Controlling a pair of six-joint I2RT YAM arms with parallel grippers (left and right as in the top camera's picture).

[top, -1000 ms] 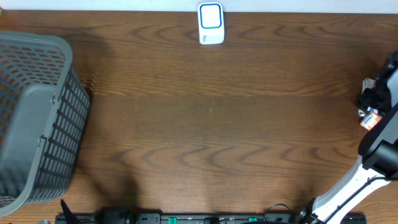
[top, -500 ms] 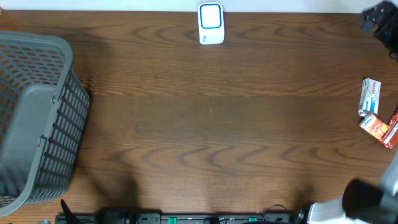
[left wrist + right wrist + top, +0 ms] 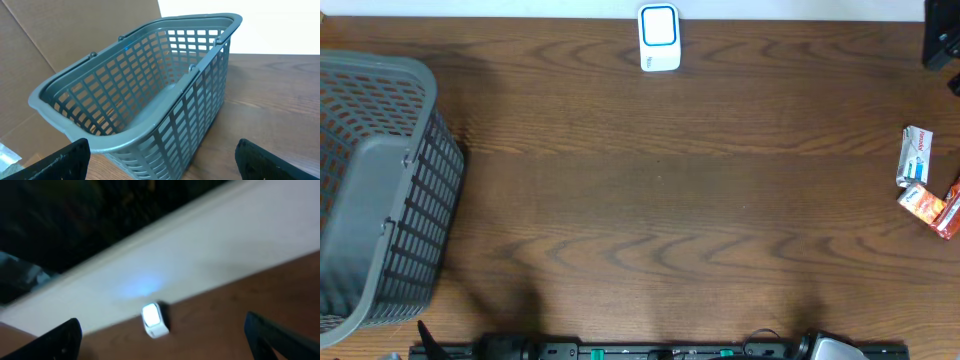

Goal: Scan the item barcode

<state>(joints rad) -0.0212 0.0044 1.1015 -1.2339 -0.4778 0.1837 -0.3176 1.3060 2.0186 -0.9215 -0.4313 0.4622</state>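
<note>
My left tool (image 3: 161,166) gapes wide and empty, facing the grey basket (image 3: 150,95) at the counter's left edge. My right tool (image 3: 162,342), equally wide, faces the scanner (image 3: 154,320) at the far edge. A white packet (image 3: 914,157) and an orange packet (image 3: 932,207) lie at the right edge.

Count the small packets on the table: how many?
2, both by the table's right edge: a white packet, and an orange packet just below it in the overhead view. Red at the frame edge beside it may be a third, cut off.
</note>
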